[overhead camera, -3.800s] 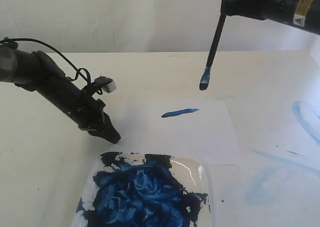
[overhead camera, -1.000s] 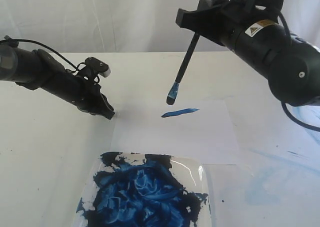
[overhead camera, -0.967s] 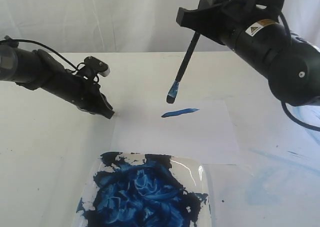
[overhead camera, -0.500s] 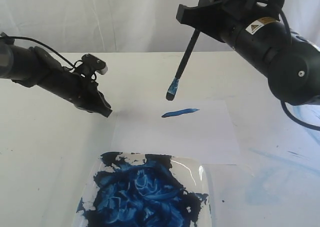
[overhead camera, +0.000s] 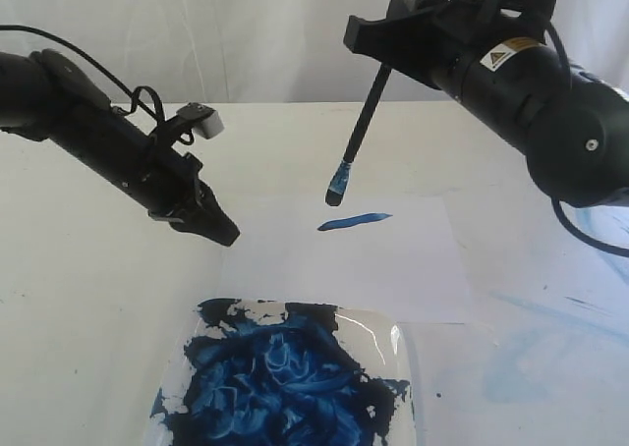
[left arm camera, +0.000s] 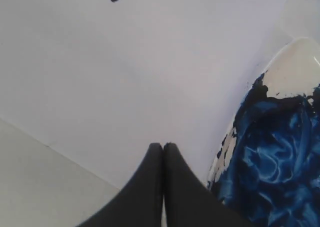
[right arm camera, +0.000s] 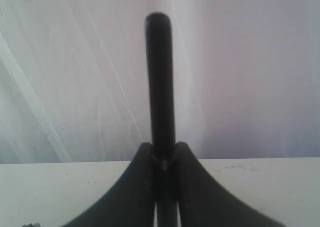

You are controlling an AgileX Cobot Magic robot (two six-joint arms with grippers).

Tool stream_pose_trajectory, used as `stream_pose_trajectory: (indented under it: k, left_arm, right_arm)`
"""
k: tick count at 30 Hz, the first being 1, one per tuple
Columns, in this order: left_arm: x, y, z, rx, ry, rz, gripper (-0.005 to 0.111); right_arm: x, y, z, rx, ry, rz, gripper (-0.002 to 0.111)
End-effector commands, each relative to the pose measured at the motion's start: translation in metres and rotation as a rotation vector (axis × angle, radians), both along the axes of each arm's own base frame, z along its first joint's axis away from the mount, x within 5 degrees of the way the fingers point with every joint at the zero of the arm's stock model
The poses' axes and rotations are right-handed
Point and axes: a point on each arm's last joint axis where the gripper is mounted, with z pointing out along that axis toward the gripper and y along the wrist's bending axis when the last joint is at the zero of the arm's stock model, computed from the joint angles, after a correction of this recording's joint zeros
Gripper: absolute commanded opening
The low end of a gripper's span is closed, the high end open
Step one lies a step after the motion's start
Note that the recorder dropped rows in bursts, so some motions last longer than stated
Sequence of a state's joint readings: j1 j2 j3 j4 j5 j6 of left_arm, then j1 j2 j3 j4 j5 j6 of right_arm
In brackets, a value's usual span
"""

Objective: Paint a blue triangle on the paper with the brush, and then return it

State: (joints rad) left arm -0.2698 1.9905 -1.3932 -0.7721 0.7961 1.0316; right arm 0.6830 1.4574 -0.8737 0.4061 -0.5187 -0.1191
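The left gripper [overhead camera: 224,234], two matte black tapered fingers [left arm camera: 152,159] pressed together on nothing, sits over the left edge of the paper [overhead camera: 393,269], one flat white rectangle on the cream table [overhead camera: 79,318]. Below it lies one rounded glossy tray [overhead camera: 396,336] smeared with thick dark blue paint. One short blue stroke [overhead camera: 354,221] runs nearly level across the paper. Just above its left end hangs the brush [overhead camera: 359,137], a single slim black rod, steeply tilted, with the blue bristles lowest and the handle rising rightward into the right gripper [overhead camera: 385,61], which is clamped narrowly around it.
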Motion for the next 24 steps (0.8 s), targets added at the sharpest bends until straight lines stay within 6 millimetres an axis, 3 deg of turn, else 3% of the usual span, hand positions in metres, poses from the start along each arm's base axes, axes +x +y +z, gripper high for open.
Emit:
stream_pose_trajectory:
  k: [1, 15, 24]
  left_arm:
    - [-0.005, -0.004, -0.016, -0.001, 0.019, 0.024, 0.000]
    - [-0.005, -0.002, -0.038, 0.024, 0.039, 0.072, 0.000]
    - [-0.005, -0.001, -0.051, 0.037, 0.070, 0.073, 0.000]
  right_arm:
    - [0.004, 0.002, -0.002, 0.031, -0.023, -0.017, 0.000]
    - [0.023, 0.012, -0.035, 0.054, -0.026, -0.060, 0.000]
    - [0.025, 0.014, -0.042, 0.041, -0.011, -0.060, 0.000]
